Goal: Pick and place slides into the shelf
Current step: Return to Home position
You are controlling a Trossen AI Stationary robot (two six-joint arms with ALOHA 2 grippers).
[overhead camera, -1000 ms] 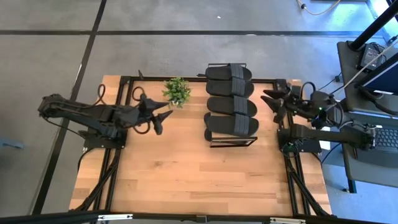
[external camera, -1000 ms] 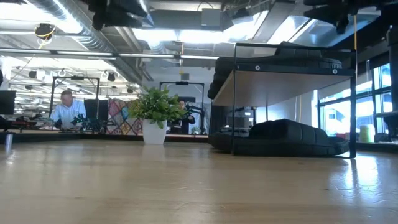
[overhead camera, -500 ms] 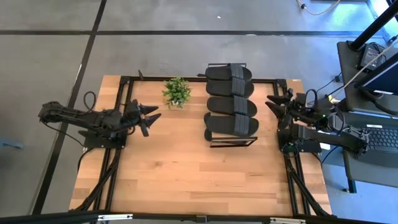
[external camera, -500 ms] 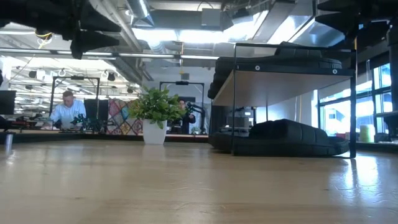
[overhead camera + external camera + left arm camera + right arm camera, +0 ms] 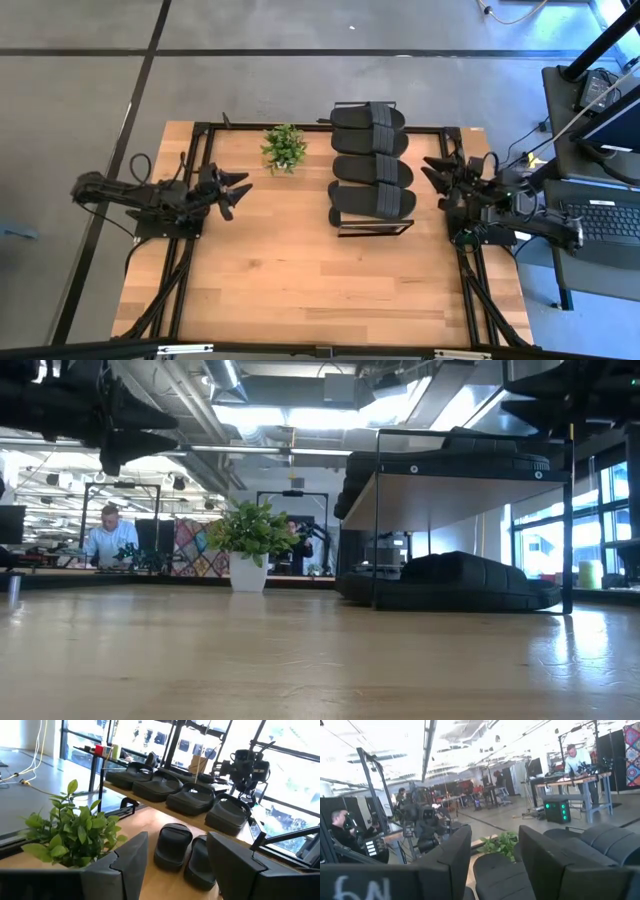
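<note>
The shelf (image 5: 372,226) stands right of the table's middle on its thin black frame legs. Several black slides (image 5: 370,158) lie side by side on its wooden top (image 5: 450,485). Two more slides (image 5: 172,845) lie on the tabletop under it, also seen in the low view (image 5: 455,580). My left gripper (image 5: 236,187) hangs open over the table's left part, pointing level toward the shelf, with nothing between its fingers (image 5: 131,857). My right gripper (image 5: 432,172) hangs open at the table's right edge, facing the shelf, and also holds nothing (image 5: 495,837).
A small green plant in a white pot (image 5: 284,147) stands on the table between my left gripper and the shelf's far end. Bare wooden tabletop (image 5: 300,280) stretches across the near half. A desk with a keyboard (image 5: 600,220) stands beyond the right edge. People sit in the room behind (image 5: 107,535).
My left gripper has drawn back toward the table's left edge and sunk lower, staying open. My right gripper has sunk lower at the right edge. The slides and the shelf have kept still.
</note>
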